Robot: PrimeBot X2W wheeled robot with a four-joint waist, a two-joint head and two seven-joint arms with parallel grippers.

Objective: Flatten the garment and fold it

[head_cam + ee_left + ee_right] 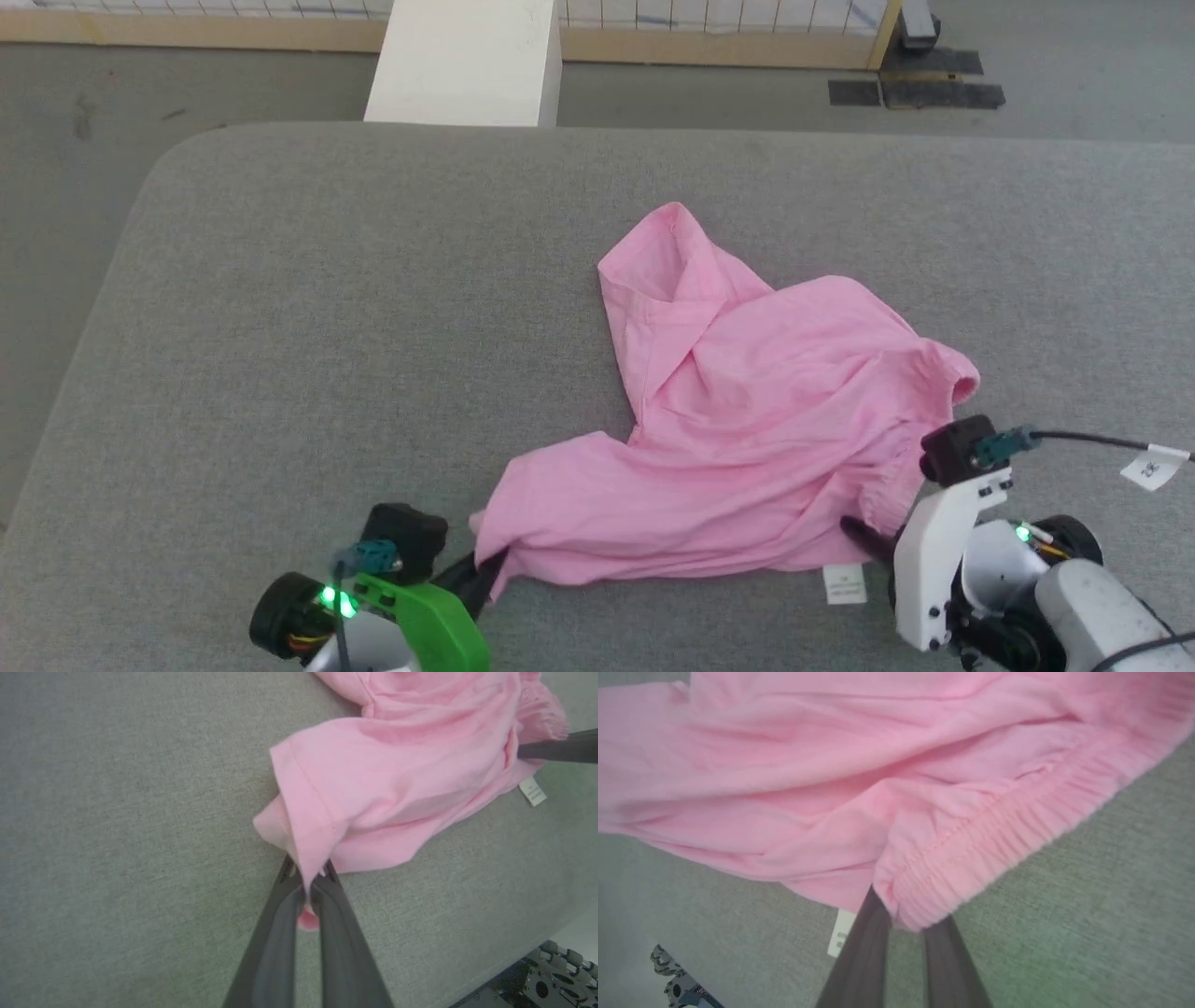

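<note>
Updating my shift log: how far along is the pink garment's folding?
Done: nothing flattened; the thin light-pink garment lies crumpled on the grey fabric surface. In hand: left pincer pinches a hem corner, right pincer grips the gathered elastic edge. Left: spreading flat, every fold.

Grey fabric table (373, 280); grey floor (93, 93) beyond; white block (467, 56); wood-framed mesh barrier (728, 42).
</note>
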